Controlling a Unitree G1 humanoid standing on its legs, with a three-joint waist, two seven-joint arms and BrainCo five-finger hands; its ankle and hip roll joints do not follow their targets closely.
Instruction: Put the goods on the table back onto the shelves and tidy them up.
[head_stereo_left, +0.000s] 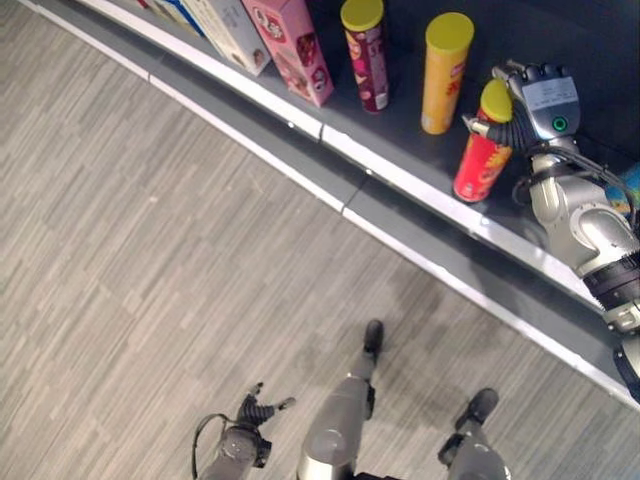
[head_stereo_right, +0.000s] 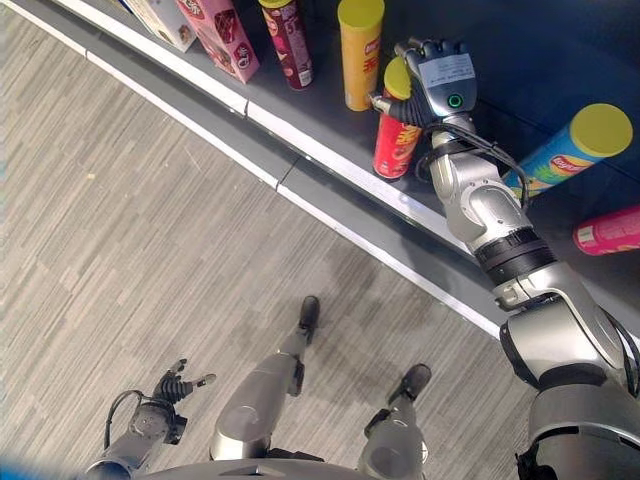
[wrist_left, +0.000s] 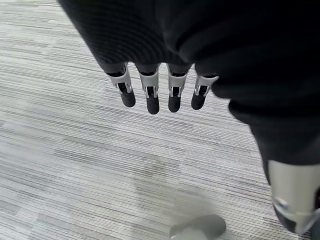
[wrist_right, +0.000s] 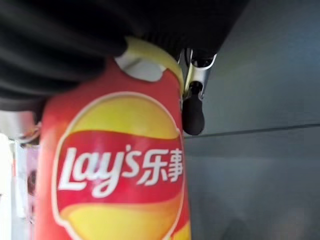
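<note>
Hanging low over the grey striped carpet floor (head_stereo_left: 150, 260), the left robot hand (head_stereo_left: 256, 408) holds nothing, its fingers (wrist_left: 150, 97) straight and spread apart.

Along the dark grey shelf (head_stereo_left: 400, 110), whose pale front edge (head_stereo_left: 300, 120) runs diagonally across the head views, the goods stand in a row. At the left end stands a white cardboard box (head_stereo_left: 228, 30), with a pink cardboard box (head_stereo_left: 295, 45) just beside it. Next comes a dark red cylindrical can with a yellow lid (head_stereo_left: 366, 52), then a taller yellow cylindrical can with a yellow lid (head_stereo_left: 444, 72), both upright and set back from the front edge.

Further right, near the front edge, stands the red cylindrical chip can with a yellow lid (head_stereo_left: 482, 150), slightly tilted. The right robot hand (head_stereo_right: 432, 80) is clamped on its top, fingers curled round the lid and upper wall; in the right wrist view a dark fingertip (wrist_right: 193, 115) sits against the can's side.

Right of that arm, a blue cylindrical can with a yellow lid (head_stereo_right: 570, 155) stands upright on the shelf, and a pink cylindrical can (head_stereo_right: 608, 230) stands beyond it, toward the right end.
</note>
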